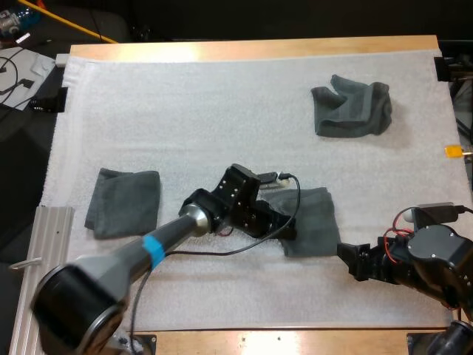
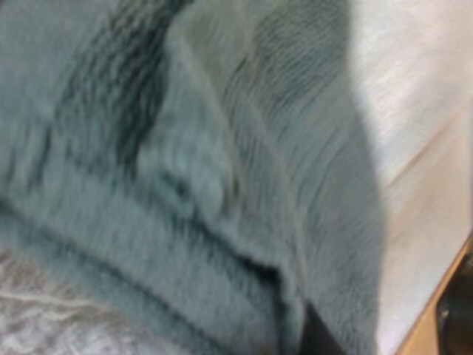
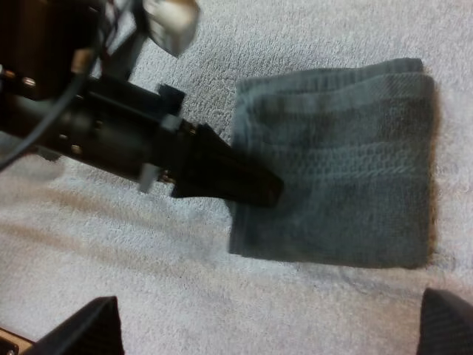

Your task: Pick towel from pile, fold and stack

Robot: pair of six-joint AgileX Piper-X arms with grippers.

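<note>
A folded grey-green towel point(image 1: 314, 220) lies flat on the mat near the front middle. My left gripper point(image 1: 287, 229) is at its left edge, shut on the towel, whose cloth point(image 2: 207, 170) bulges close up between the jaws. In the right wrist view the left gripper's dark tip point(image 3: 247, 185) rests on the towel point(image 3: 347, 163) at that same edge. My right gripper point(image 1: 353, 260) hovers open just off the towel's front right corner, its fingertips point(image 3: 92, 329) wide apart over bare mat. A crumpled towel point(image 1: 352, 108) sits at the far right. Another folded towel point(image 1: 123, 202) lies at the left.
The white mat point(image 1: 222, 111) covers most of the wooden table point(image 1: 244, 48). A metal rail point(image 1: 44, 237) runs along the front left edge. Open mat lies between the three towels.
</note>
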